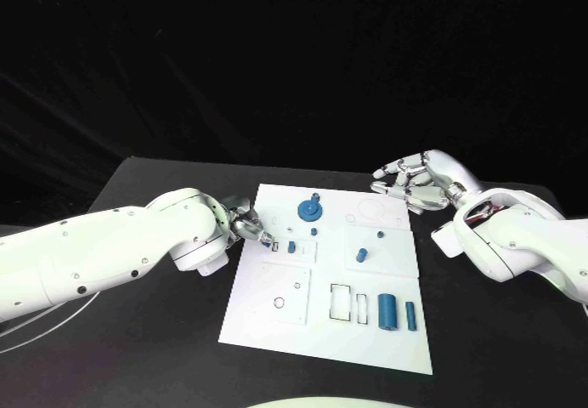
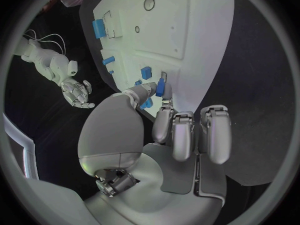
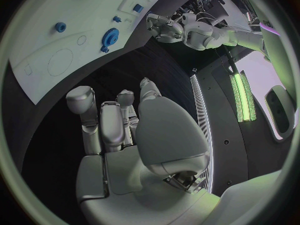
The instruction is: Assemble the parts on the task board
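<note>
Where the white task board (image 1: pixel 329 280) lies in the middle of the black desk (image 1: pixel 160 348), the left hand (image 1: pixel 249 223) sits at the board's left edge, its fingers (image 2: pixel 164 119) pinching a small blue part (image 2: pixel 160 88) between the thumb and one finger; the left wrist view shows that part held just over the board's edge, the other fingers curled below it; whether the part touches the board, I cannot tell. The right hand (image 1: pixel 416 183) hovers beyond the board's far right corner, above the desk and off the board; its fingers are loosely curled and apart, gripping nothing; the right wrist view confirms an empty palm. On the board: a blue gear (image 1: pixel 311 207) stands near the far edge, roughly central; a small blue peg (image 1: pixel 313 231) lies just on the near side of the gear; a short blue piece (image 1: pixel 362 254) lies towards the board's middle right, with a tiny blue dot (image 1: pixel 380 234) just beyond it; a large blue cylinder (image 1: pixel 387 311) and a slimmer blue bar (image 1: pixel 412 315) lie side by side near the board's near right corner, close but apart; two outlined rectangular slots (image 1: pixel 349 307) sit just left of the cylinder.
</note>
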